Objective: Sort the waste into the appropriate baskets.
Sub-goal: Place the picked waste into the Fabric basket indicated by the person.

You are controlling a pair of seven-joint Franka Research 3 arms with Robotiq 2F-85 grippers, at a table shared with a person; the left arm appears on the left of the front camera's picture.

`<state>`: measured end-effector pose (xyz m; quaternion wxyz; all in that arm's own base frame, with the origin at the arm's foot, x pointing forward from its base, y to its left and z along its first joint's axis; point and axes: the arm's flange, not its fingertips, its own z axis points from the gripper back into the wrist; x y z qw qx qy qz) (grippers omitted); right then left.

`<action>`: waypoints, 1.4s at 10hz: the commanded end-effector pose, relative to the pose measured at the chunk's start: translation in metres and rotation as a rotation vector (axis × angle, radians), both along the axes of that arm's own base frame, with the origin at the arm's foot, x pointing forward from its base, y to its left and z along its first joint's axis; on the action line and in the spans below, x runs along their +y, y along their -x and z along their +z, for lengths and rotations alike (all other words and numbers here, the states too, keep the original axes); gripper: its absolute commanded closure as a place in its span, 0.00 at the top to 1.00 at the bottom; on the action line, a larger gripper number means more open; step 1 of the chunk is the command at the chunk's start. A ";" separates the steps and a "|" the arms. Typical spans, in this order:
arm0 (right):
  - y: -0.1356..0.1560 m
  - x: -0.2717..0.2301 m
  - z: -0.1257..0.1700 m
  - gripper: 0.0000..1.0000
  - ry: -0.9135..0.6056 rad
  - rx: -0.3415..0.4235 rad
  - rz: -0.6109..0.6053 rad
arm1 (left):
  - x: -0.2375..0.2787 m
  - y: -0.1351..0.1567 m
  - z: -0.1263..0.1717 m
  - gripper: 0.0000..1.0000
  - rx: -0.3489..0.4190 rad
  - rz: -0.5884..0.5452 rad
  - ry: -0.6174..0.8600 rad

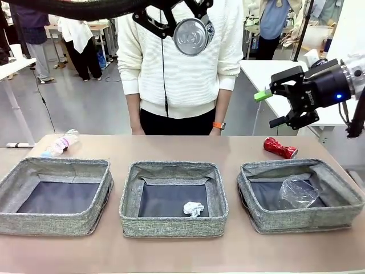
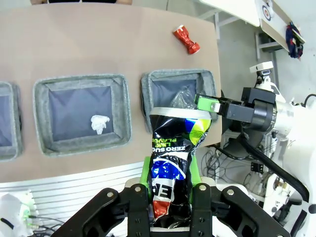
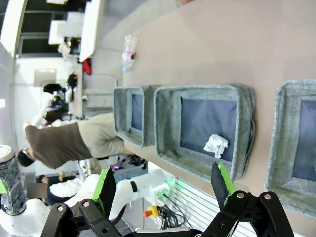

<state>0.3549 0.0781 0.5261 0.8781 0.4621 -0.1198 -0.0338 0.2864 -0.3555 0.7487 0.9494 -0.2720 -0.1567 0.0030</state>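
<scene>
Busy workroom behind, tan table in front, person in a white jumper at the far edge. Along the near side, three grey baskets in a row: left basket with just its dark lining showing, middle basket with the crumpled paper ball, right basket with the clear plastic film. Likely one kind of waste per bin. High over the middle, dark printed can clamped between the green pads of the left gripper. Dented and glossy, with blue and yellow print, one silver end toward the front camera. Carried that high presumably to clear the soft walls before a drop. Off to the right, right gripper spread wide and gripping nothing, parked clear of the bins. Not yet sorted: crushed red can on the table just beyond the right basket, bottle lying beyond the left one.
</scene>
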 end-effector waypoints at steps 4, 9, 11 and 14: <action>0.000 0.001 0.003 1.00 0.007 0.015 -0.007 | 0.001 0.001 0.002 0.32 0.002 -0.007 0.006; 0.000 0.001 0.003 1.00 0.007 0.015 -0.007 | 0.001 0.001 0.002 0.32 0.002 -0.007 0.006; 0.000 0.001 0.003 1.00 0.007 0.015 -0.007 | 0.001 0.001 0.002 0.32 0.002 -0.007 0.006; 0.000 0.001 0.003 1.00 0.007 0.015 -0.007 | 0.001 0.001 0.002 0.32 0.002 -0.007 0.006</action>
